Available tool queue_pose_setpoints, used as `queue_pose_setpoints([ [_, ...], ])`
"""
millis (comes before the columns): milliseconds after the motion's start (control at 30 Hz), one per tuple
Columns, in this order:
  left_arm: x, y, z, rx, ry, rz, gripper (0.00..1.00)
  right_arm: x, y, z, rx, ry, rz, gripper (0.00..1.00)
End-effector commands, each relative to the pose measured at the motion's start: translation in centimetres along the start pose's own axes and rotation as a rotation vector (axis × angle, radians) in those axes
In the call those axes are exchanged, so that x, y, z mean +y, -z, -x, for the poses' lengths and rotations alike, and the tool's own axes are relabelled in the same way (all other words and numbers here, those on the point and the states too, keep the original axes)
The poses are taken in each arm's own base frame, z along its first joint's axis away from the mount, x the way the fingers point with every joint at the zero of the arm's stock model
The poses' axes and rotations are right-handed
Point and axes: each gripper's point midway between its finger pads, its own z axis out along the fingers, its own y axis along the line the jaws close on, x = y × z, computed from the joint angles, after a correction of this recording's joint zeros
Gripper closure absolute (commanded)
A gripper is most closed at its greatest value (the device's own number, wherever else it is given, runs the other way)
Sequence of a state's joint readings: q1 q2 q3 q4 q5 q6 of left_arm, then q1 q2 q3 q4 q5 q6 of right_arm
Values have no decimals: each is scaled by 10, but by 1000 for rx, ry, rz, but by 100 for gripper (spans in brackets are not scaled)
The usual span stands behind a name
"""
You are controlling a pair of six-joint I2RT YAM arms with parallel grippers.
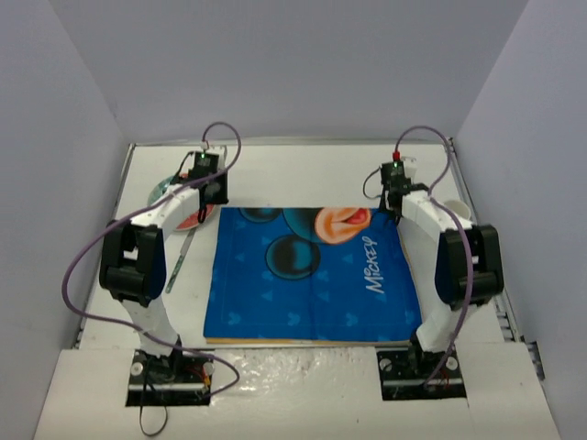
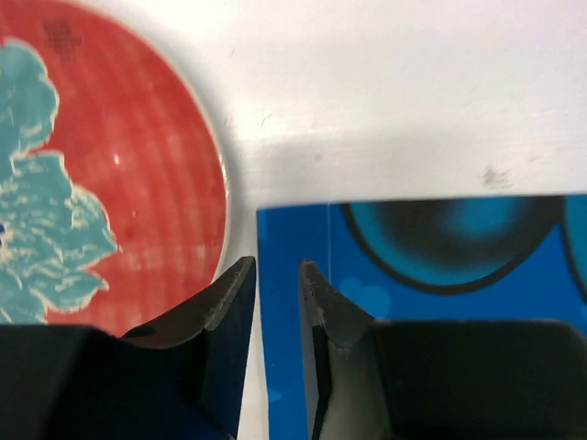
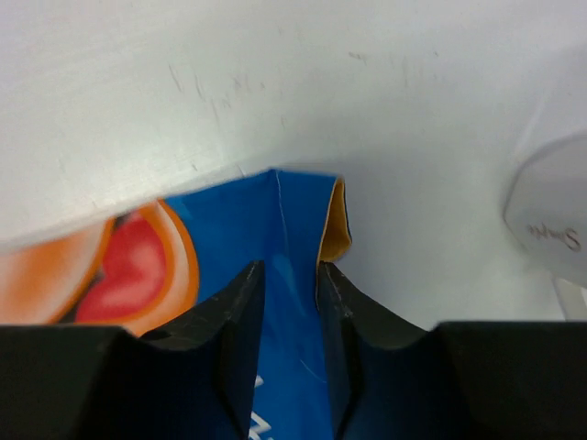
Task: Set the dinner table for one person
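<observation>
A blue Mickey-print placemat point(image 1: 312, 275) lies flat in the middle of the white dinner table point(image 1: 303, 174). My left gripper point(image 1: 209, 197) is at the mat's far left corner. In the left wrist view my left gripper point(image 2: 277, 266) is narrowly open, with the mat's left edge point(image 2: 284, 238) lying in the gap. My right gripper point(image 1: 396, 206) is at the far right corner. In the right wrist view my right gripper point(image 3: 289, 268) is also narrowly open over the mat corner point(image 3: 293, 211). The corner's edge curls up there and shows its orange underside point(image 3: 336, 229) against the right finger.
A red plate with a teal pattern point(image 2: 138, 183) sits just left of the mat, partly under my left arm point(image 1: 170, 192). A piece of cutlery point(image 1: 180, 259) lies near the left arm. A white cup point(image 1: 456, 211) stands right of the mat, near the right wall.
</observation>
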State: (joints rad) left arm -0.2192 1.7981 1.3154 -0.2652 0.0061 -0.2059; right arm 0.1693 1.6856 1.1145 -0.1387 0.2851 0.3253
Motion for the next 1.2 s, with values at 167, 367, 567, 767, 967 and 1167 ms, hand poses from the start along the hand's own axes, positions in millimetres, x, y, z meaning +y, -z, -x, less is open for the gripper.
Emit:
queue_pose_setpoints([
  [167, -42, 53, 52, -157, 178, -153, 42, 4, 47, 105, -217, -7, 25, 23],
  [367, -68, 48, -5, 6, 201, -117, 38, 8, 54, 60, -108, -14, 112, 14],
  [567, -74, 21, -41, 123, 280, -62, 38, 15, 24, -5, 70, -58, 127, 14],
  [767, -87, 8, -45, 136, 299, -73, 37, 24, -11, -13, 113, -47, 100, 14],
  [967, -92, 8, -44, 135, 294, -94, 37, 36, -41, -12, 134, -30, 90, 14],
  [1167, -89, 5, -54, 151, 284, -89, 37, 40, -73, -1, 127, 20, 65, 14],
])
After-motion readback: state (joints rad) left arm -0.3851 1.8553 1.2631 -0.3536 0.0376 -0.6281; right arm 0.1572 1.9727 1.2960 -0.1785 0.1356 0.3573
